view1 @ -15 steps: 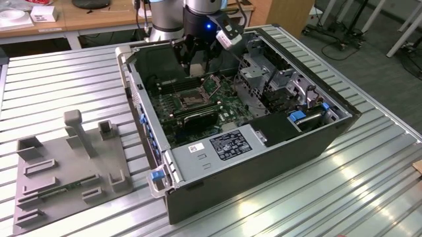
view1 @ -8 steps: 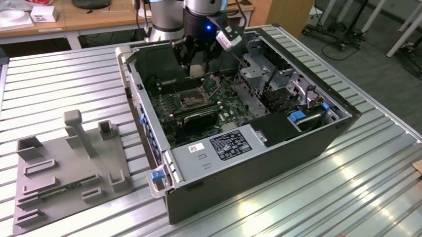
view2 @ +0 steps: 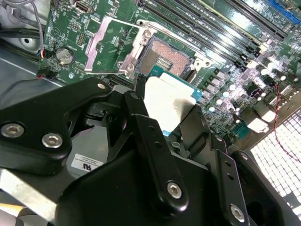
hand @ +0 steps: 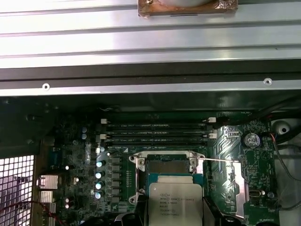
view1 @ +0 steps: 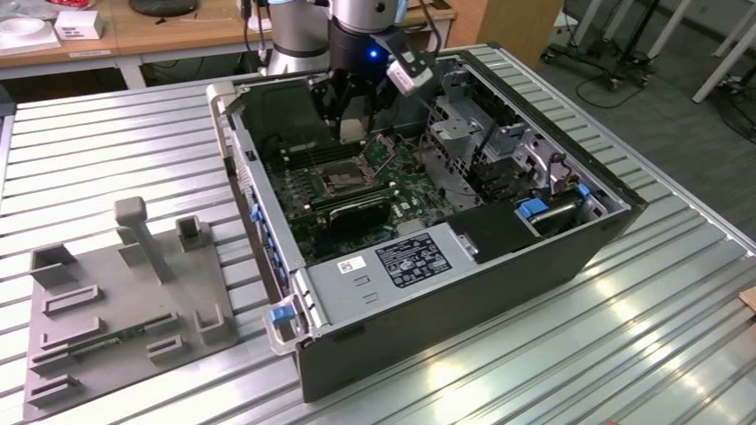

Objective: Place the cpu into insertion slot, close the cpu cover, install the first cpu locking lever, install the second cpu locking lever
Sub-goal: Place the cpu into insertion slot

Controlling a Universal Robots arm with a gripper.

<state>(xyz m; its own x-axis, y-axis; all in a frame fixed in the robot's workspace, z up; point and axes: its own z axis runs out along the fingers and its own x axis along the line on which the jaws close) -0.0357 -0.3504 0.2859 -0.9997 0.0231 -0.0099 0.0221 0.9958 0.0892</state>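
My gripper point(view1: 351, 133) reaches down into the open computer case and is shut on the cpu point(view2: 167, 101), a pale silver square with a teal edge. In the first wrist view the cpu point(hand: 175, 202) hangs just short of the insertion slot point(hand: 168, 165), slightly above the board and not seated. The insertion slot point(view2: 162, 59) is bare, with a golden-brown centre and a metal rim; in the exterior view the slot point(view1: 335, 181) lies below the gripper. The cpu cover point(view2: 110, 44) is flipped open beside the slot, also seen as the cover point(hand: 230, 181). A thin locking lever point(hand: 218, 160) stands raised.
Long black memory slots point(hand: 157, 132) run beside the socket. The case wall point(view1: 473, 292), drive cage point(view1: 497, 159) and labelled power supply point(view1: 408, 261) hem in the board. A grey fixture tray point(view1: 119, 301) with a memory stick point(view1: 112, 339) lies at the exterior view's left.
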